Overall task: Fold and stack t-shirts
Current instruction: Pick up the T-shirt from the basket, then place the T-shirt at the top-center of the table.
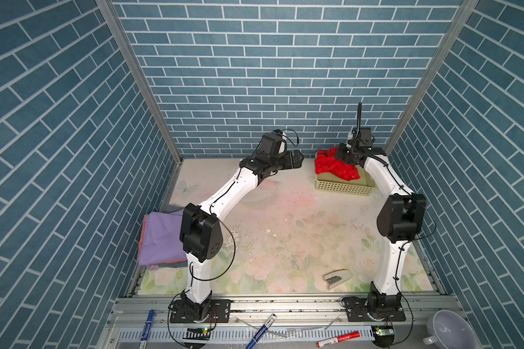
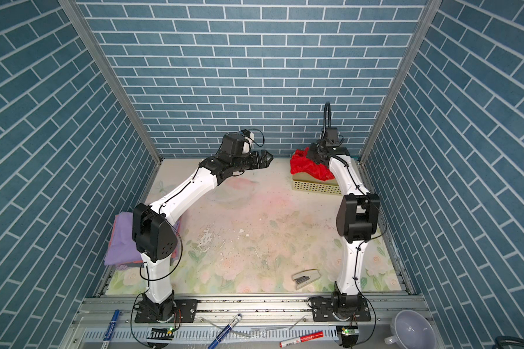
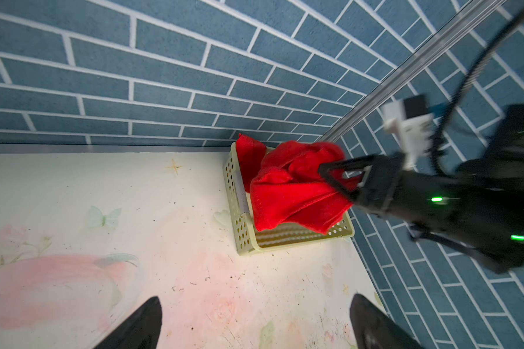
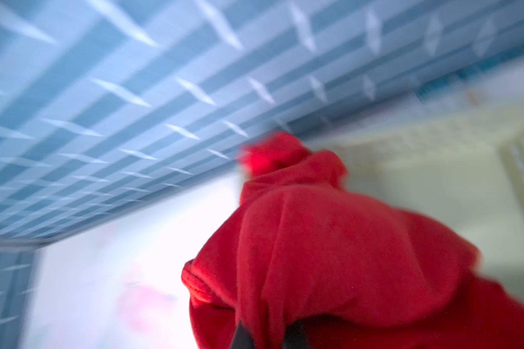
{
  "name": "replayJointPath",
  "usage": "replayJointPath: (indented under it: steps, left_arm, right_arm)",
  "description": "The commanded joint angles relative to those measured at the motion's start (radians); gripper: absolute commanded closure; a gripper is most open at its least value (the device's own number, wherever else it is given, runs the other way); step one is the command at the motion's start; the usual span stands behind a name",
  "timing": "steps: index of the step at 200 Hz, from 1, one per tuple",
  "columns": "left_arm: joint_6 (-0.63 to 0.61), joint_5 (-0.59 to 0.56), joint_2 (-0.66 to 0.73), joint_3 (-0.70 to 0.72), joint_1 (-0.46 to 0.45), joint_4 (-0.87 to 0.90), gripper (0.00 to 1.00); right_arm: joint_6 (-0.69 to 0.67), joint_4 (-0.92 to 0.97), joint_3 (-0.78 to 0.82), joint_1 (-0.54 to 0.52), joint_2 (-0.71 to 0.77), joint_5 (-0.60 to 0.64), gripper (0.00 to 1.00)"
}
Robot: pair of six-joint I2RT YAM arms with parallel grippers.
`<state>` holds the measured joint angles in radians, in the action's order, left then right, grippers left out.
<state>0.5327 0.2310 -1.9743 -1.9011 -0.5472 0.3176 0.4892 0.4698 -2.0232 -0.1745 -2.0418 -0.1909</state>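
Note:
A bright red t-shirt (image 1: 330, 167) (image 2: 306, 166) lies bunched in the pale yellow-green basket (image 1: 342, 188) at the back right, stopping short of its front rim. My right gripper (image 1: 341, 157) (image 3: 335, 178) is shut on a fold of that red cloth (image 4: 330, 241); its fingertips (image 4: 242, 335) pinch it in the blurred right wrist view. My left gripper (image 1: 297, 158) (image 3: 254, 320) hovers open and empty over the back middle of the table, facing the basket (image 3: 239, 217). At the left edge a stack of folded t-shirts has a lavender one (image 1: 161, 235) (image 2: 121, 238) on top, with salmon and grey edges below it.
A grey stapler (image 1: 338, 278) lies on the floral table near the right arm's base. Markers (image 1: 338, 337) and a white cup (image 1: 448, 329) sit on the front rail. Blue brick walls close in at the back and both sides.

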Motion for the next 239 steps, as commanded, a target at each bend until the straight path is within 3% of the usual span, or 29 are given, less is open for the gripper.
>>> replayJointPath:
  steps: [1, 30, 66, 87, 89, 92, 122, 141, 167, 196, 239]
  left_arm:
    - [-0.021, 0.052, 0.015, 0.022, 0.040, -0.056, 0.04]
    - [-0.022, 0.100, 0.076, 0.071, 0.072, -0.140, 0.04]
    - [-0.037, 0.023, 0.245, 0.221, 0.109, -0.150, 0.04]
    - [-0.042, -0.052, 0.347, 0.314, 0.134, -0.061, 0.04]
    - [-0.044, -0.063, 0.358, 0.325, 0.136, -0.048, 0.04]
    - [-0.048, -0.079, 0.372, 0.340, 0.137, -0.032, 0.04]
    - [-0.028, -0.283, 0.482, 0.471, 0.139, 0.130, 0.05]
    - [-0.007, -0.319, 0.497, 0.517, 0.139, 0.155, 0.05]
    - [0.008, -0.249, 0.433, 0.533, 0.138, 0.118, 0.08]
    - [-0.017, -0.140, 0.261, 0.475, 0.116, 0.068, 0.10]
    - [-0.033, -0.172, 0.018, 0.343, 0.094, 0.087, 0.14]
  right_arm:
    - [-0.007, -0.151, -0.074, -0.066, 0.143, -0.163, 1.00]
    - [0.068, -0.302, -0.032, -0.119, 0.211, -0.279, 1.00]
    - [0.155, -0.320, 0.081, -0.140, 0.207, -0.261, 1.00]
    - [0.199, -0.274, 0.178, -0.143, 0.179, -0.287, 0.62]
    - [0.198, -0.266, 0.194, -0.144, 0.176, -0.287, 0.50]
    - [0.198, -0.254, 0.210, -0.144, 0.175, -0.286, 0.46]
    - [0.164, -0.187, 0.345, -0.145, 0.176, -0.245, 0.37]
    - [0.125, -0.142, 0.368, -0.146, 0.172, -0.246, 0.34]
    - [0.106, -0.148, 0.362, -0.150, 0.153, -0.262, 0.35]
    - [0.136, -0.195, 0.301, -0.163, 0.057, -0.282, 0.36]
    - [0.197, -0.274, 0.221, -0.195, -0.083, -0.182, 0.36]
